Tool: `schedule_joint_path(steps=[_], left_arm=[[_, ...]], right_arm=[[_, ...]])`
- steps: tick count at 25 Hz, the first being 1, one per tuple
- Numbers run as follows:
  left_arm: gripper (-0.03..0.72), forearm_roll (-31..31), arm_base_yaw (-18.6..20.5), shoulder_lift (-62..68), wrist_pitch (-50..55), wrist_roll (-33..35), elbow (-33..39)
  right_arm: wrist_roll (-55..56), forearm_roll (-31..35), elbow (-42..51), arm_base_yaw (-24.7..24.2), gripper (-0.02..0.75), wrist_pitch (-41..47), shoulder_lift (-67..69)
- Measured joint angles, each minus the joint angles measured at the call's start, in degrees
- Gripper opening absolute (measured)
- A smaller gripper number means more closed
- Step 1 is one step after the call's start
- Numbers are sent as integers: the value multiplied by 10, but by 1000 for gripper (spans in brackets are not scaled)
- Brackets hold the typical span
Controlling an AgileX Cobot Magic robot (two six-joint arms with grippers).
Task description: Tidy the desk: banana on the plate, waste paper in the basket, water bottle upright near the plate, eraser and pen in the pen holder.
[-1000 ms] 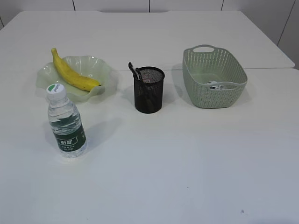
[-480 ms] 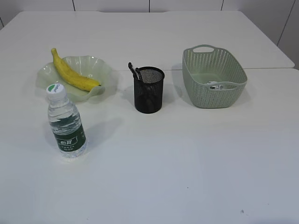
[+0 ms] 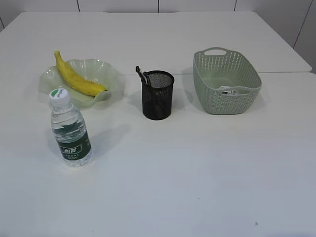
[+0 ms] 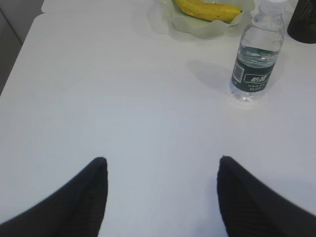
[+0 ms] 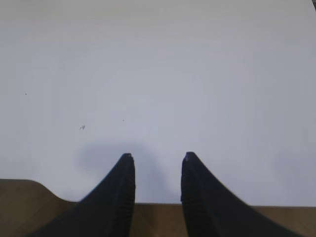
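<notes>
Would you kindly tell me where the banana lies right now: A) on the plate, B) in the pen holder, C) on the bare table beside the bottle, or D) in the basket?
A: the banana lies across the green plate, behind the upright bottle.

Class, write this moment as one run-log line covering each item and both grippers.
banana: on plate | bottle: upright | pen holder: pen inside | basket: paper inside | left gripper: open, empty | right gripper: open, empty
</notes>
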Motion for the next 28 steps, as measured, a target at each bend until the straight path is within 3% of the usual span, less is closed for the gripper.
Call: schedule_joint_path(steps=[28], left_arm=[[467,0,0,0,0,0,0]], right_arm=[[-1,0,0,0,239,5,-123]])
